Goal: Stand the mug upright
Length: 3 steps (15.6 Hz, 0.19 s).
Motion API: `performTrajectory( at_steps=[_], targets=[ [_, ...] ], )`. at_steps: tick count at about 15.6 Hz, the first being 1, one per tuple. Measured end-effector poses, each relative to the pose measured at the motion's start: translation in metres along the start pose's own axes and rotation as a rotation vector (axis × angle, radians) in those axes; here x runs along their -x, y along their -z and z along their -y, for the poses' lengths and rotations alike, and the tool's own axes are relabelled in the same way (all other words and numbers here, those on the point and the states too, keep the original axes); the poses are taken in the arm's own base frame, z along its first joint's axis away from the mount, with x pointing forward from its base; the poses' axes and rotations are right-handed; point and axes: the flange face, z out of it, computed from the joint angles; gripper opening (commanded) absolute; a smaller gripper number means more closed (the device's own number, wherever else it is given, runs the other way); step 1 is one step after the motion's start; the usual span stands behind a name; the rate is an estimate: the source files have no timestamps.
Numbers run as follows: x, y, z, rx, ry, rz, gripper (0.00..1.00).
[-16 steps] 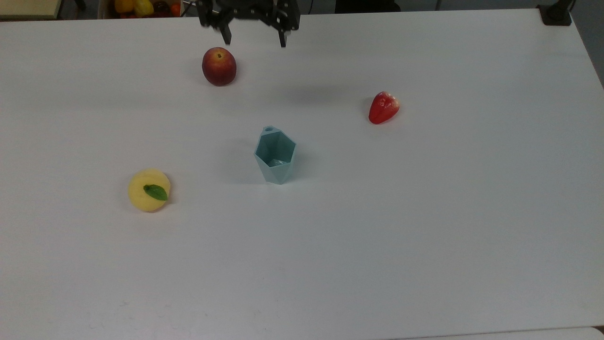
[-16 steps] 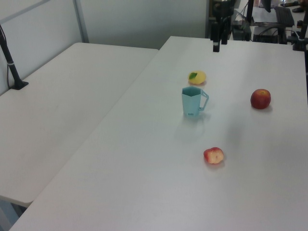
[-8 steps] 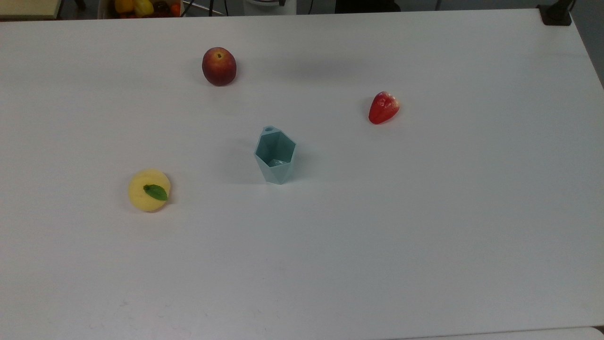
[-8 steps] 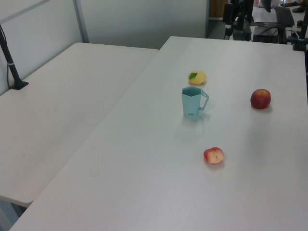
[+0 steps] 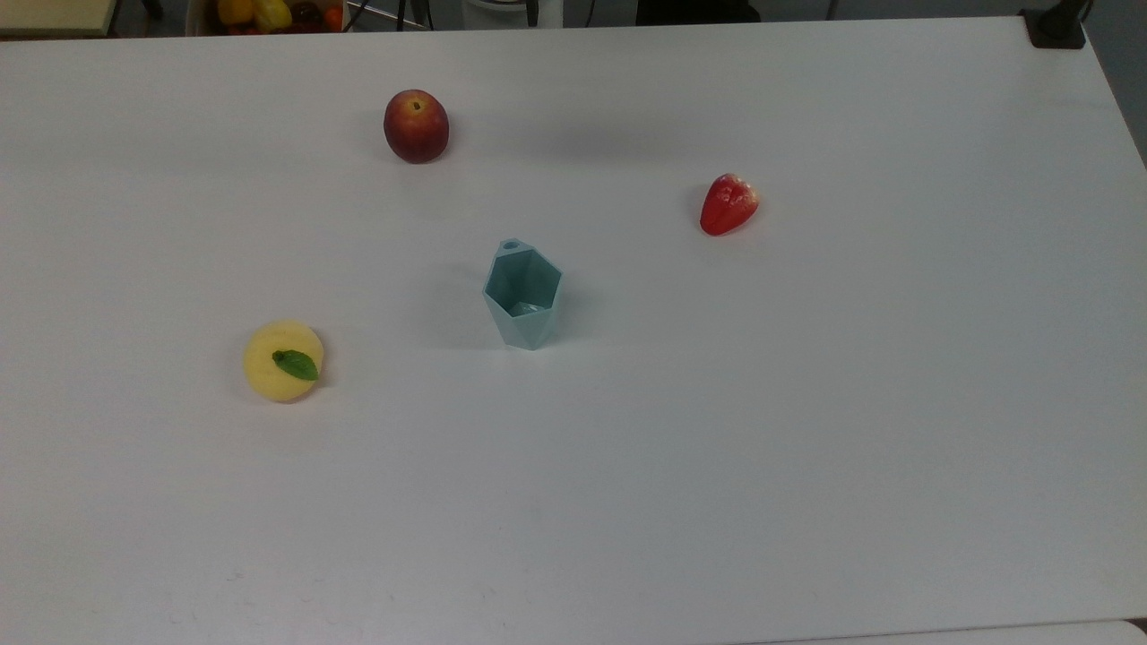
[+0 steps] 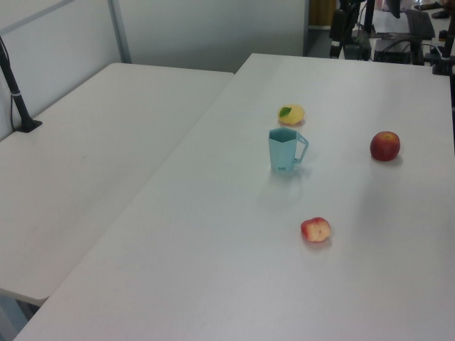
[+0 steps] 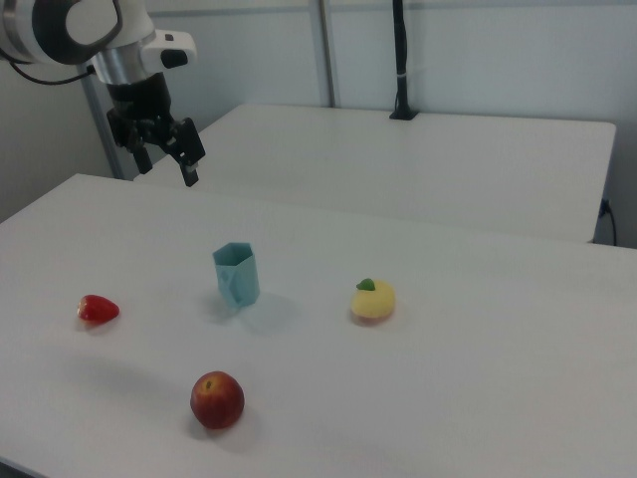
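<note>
The pale teal faceted mug (image 5: 523, 296) stands upright near the middle of the white table (image 5: 806, 448), its opening facing up and its handle toward the top view's upper edge. The left view shows the mug (image 6: 284, 150) with its handle on the right; in the right view the mug (image 7: 237, 275) stands between a strawberry and a yellow fruit. My gripper (image 7: 165, 167) hangs open and empty in the air, well above the table and beyond the mug toward the right view's upper left.
A red peach (image 5: 416, 125), a strawberry (image 5: 728, 204) and a yellow fruit with a green leaf (image 5: 283, 360) lie around the mug, each well apart from it. A second white table (image 6: 106, 142) adjoins on the left view's left. A black post (image 7: 400, 60) stands behind.
The gripper has pulled back out of the top view's upper edge and moved away from the table. The mug and the fruits have not moved.
</note>
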Motion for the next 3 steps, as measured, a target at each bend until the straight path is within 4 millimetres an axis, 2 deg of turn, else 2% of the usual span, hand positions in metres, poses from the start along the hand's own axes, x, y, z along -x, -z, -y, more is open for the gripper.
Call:
performTrajectory(
  at_steps=[3],
  targets=[
    [0.0039, 0.002, -0.0013, -0.001, 0.025, -0.001, 1.0]
  ],
)
